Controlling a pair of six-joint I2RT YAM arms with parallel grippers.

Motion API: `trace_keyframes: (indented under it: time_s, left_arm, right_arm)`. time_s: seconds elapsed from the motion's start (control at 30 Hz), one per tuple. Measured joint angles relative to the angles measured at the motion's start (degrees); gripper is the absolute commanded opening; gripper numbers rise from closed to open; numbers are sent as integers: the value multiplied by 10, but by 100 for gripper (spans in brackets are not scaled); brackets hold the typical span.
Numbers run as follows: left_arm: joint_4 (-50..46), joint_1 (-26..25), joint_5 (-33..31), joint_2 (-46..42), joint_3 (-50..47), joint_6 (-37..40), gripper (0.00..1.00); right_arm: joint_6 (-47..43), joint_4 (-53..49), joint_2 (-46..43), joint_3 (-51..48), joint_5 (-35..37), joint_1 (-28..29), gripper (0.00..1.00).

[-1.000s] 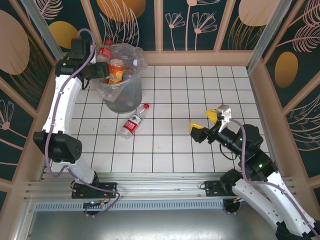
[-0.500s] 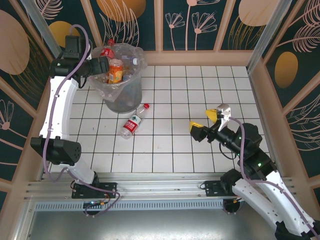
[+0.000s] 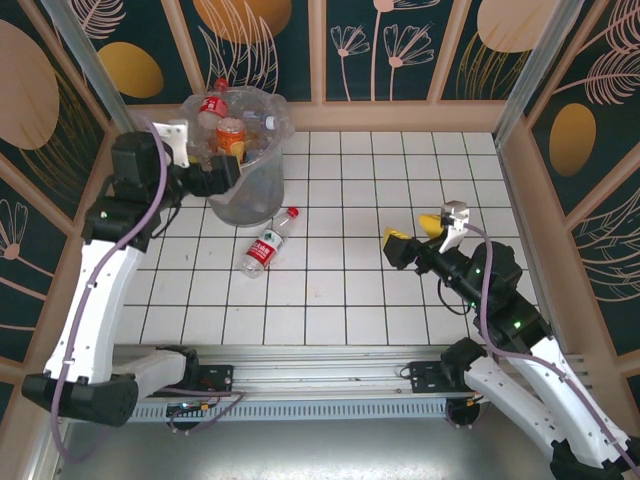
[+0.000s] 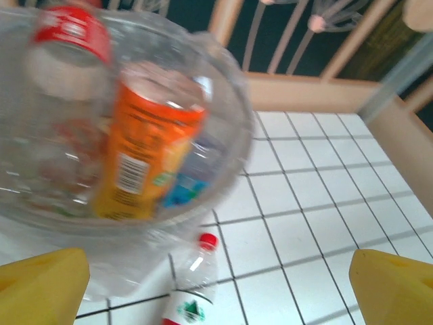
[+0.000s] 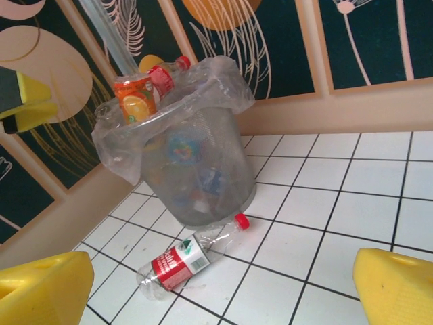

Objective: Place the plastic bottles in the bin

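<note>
The left gripper has its two yellow fingers spread wide apart, and there is nothing between them. It hangs right beside the bin, at about 8 o'clock from it in the top view. The right gripper is wide apart too and holds nothing. It hangs well away over the white tiled floor, at about 4 o'clock from the bin, and it points toward the bin.

The bin is very full. An orange can and a red-label bottle stick up over its rim. More bottles show through the clear bag.

One loose bottle is not in yet. It lies on its side just beside the foot of the bin, at about 5 o'clock from it. Its red cap points to 1 o'clock, close against the bin wall.

It looks like the task is almost done, with this one bottle left to pick up.

Some things could go wrong. The loose bottle is round, so it may roll away if a finger pushes it from one side. The left gripper is so near the bag that it might catch it and tip the bin. The pile is high, so a new bottle dropped on top may slide off or knock the orange can out.
</note>
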Motion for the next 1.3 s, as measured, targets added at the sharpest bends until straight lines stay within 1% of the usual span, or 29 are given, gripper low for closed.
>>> trace_keyframes:
  time_s: [0.07, 0.17, 0.3, 0.43, 0.53, 0.63, 0.8, 0.9, 1.0, 1.2, 1.3]
  left_arm:
    - [8, -26, 7, -23, -33, 4, 99]
    - [12, -51, 3, -49, -76, 4, 99]
    - [3, -85, -29, -59, -116, 4, 99]
    - [-13, -142, -61, -51, -156, 3, 98]
    - [-22, -187, -90, -30, -181, 3, 98]
    - [-25, -210, -118, 5, -197, 3, 99]
    - [-14, -222, -150, 61, -228, -3, 98]
    - [1, -222, -163, 94, -242, -7, 97]
    - [19, -222, -176, 126, -259, -13, 91]
    - [41, -222, -219, 194, -269, -16, 90]
    - [51, -222, -240, 215, -269, -16, 89]
  right_arm:
    - [-2, 3, 0, 0, -11, 0, 99]
    - [-6, 5, 0, 0, -27, -1, 99]
    - [-16, 5, 1, 0, -44, -1, 99]
    - [-21, 4, 7, 1, -57, -2, 99]
    - [-31, 0, 17, 2, -84, -2, 99]
    - [-41, -4, 25, 4, -116, -2, 99]
    - [-62, -5, 11, 4, -152, -2, 99]
    - [-79, -3, -4, 3, -200, -2, 99]
    - [-91, -2, -7, 3, -251, -2, 99]
    - [-97, -2, -7, 0, -327, -2, 99]
    - [-97, -1, -6, 0, -351, -2, 99]
